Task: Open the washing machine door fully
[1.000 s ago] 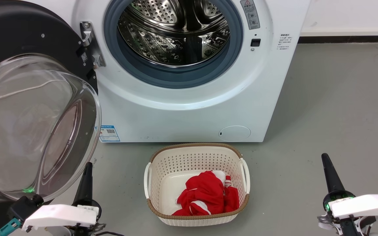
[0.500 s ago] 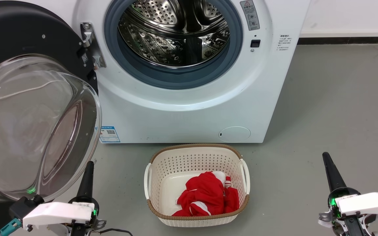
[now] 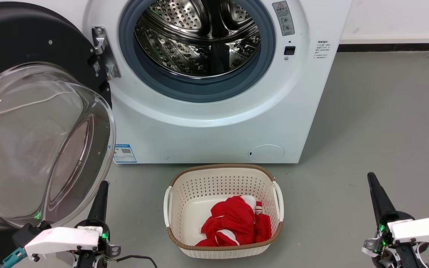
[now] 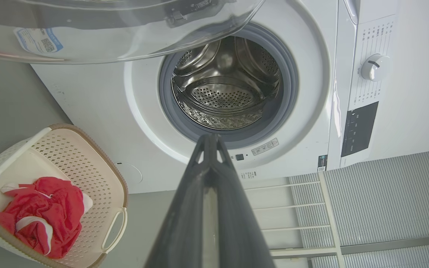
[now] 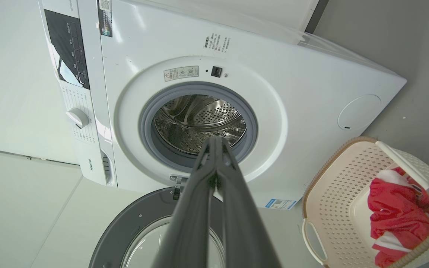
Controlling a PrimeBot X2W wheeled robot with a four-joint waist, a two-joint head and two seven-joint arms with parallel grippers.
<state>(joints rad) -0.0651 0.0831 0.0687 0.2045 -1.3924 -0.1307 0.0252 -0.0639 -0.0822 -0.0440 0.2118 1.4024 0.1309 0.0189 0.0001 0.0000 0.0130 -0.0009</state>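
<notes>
Left gripper [image 3: 103, 186] and right gripper [image 3: 371, 178] hold nothing, fingers pressed together. Large round glossy black washing machine door [image 3: 32, 123], with clear glass bowl centre, stands swung open.

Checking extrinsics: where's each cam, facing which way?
Head view: from the head, forward-down at the washing machine door, steel drum, laundry basket; left tool, right tool at bottom corners.
Left wrist view: wrist-mounted, along the shut left tool toward the steel drum.
Right wrist view: wrist-mounted, along the shut right tool toward the steel drum.
All share drum, door, basket.
</notes>
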